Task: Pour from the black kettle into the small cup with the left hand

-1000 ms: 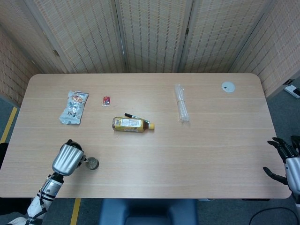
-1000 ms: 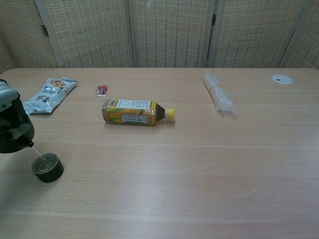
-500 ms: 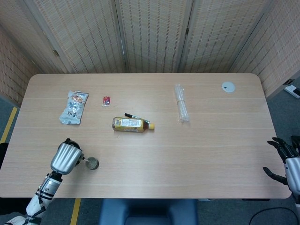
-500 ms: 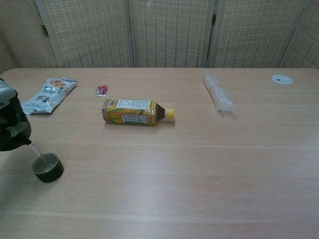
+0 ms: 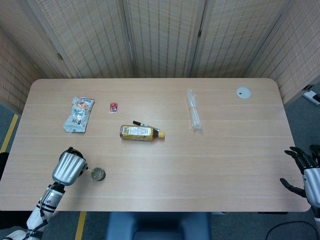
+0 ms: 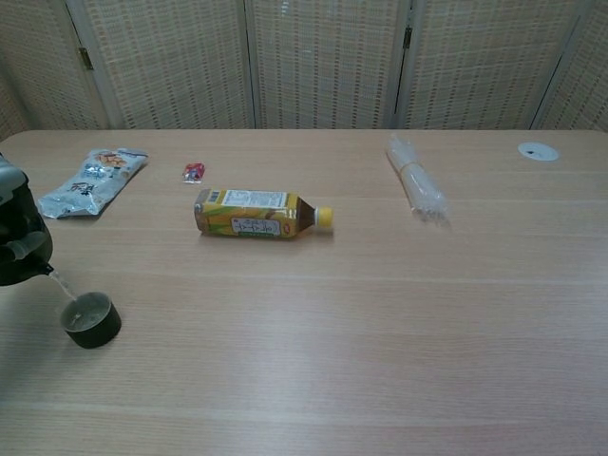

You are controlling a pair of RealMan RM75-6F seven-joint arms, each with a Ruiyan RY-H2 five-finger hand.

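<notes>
Landmark: bottle (image 5: 141, 133), lying on its side mid-table, cap to the right. A dark pen (image 5: 145, 125) lies just behind it. Snack bag (image 5: 79, 114) is well left of the bottle, a small red packet (image 5: 113, 107) sits between them, further back. A clear straw bundle (image 5: 193, 116) is right of the bottle; a white disc (image 5: 243, 92) is far right at the back. Nothing sits between bottle and cup.

Cup (image 6: 91, 319) is front-left of the bottle, near the table (image 5: 225, 165) front edge, upright. Kettle (image 5: 69, 168) is just left of the cup, raised and tilted, spout toward the cup; a thin stream runs from spout to cup in the chest view.

Left arm reaches in from the front-left corner to the kettle; the left hand holds the kettle, its silver back covering much of it.

Right hand (image 5: 304, 172) is off the table's front-right corner, fingers spread, holding nothing.
</notes>
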